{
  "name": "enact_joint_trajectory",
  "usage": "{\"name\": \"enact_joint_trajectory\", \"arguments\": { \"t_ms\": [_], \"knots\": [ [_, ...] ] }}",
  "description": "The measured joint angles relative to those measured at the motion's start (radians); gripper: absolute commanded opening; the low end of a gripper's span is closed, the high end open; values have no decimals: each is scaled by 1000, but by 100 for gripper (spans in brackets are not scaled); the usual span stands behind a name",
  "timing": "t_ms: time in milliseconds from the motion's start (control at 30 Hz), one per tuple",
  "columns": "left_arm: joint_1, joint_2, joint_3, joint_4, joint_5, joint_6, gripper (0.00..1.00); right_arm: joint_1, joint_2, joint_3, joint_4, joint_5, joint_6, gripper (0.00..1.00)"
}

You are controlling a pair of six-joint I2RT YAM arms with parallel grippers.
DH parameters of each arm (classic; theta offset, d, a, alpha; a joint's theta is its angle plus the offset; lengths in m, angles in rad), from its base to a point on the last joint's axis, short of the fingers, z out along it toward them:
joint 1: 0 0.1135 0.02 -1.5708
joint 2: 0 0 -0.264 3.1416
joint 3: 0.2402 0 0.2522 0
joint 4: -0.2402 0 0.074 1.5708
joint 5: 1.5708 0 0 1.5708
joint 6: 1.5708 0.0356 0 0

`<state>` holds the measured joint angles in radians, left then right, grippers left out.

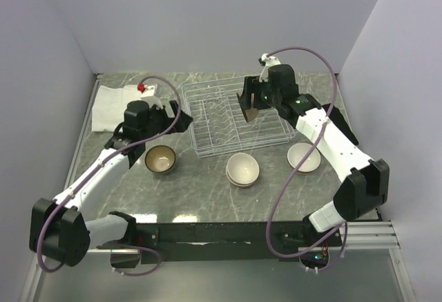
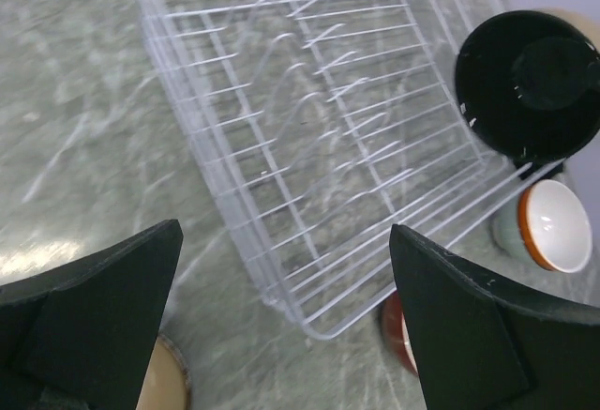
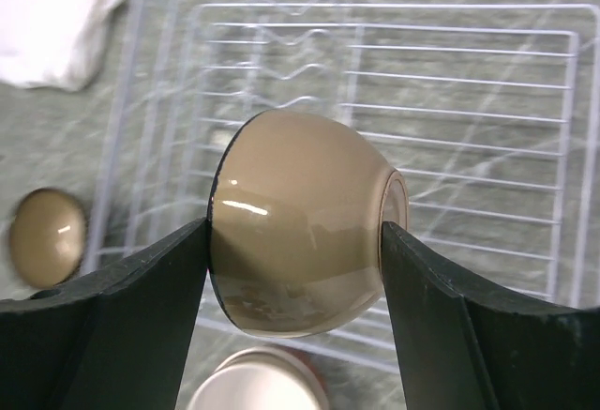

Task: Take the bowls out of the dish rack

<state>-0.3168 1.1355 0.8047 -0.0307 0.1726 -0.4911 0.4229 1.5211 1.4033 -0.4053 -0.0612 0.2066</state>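
Right wrist: three bowls (image 3: 295, 246), one rack (image 3: 459, 79)

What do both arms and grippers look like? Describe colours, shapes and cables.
Left arm and right arm: white shells, black joints, a mauve cable looping along each. Fingers are black wedges. A small green light shows on the right arm.

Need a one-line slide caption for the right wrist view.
Right gripper holds a tan bowl sideways over the white dish rack.
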Motion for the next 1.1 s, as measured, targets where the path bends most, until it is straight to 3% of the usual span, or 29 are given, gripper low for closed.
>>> {"name": "enact_joint_trajectory", "arguments": {
  "t_ms": [300,533,733,967,1000,1033,1100],
  "knots": [
    [-128,164,100,121,53,-1,99,-7,-153,-72,23,-206,113,7],
    [-165,243,114,232,138,-37,99,-11,-199,-164,100,-356,232,7],
    [-174,284,116,319,198,-91,92,-27,-212,-248,190,-455,343,7],
    [-182,325,116,360,236,-157,70,-43,-230,-332,312,-528,465,7],
    [-182,331,116,367,241,-166,64,-46,-232,-338,322,-534,479,7],
    [-183,336,116,371,246,-175,52,-48,-235,-345,341,-542,493,7],
    [-185,347,116,375,252,-192,41,-55,-238,-357,372,-556,517,7]
  ]
}}
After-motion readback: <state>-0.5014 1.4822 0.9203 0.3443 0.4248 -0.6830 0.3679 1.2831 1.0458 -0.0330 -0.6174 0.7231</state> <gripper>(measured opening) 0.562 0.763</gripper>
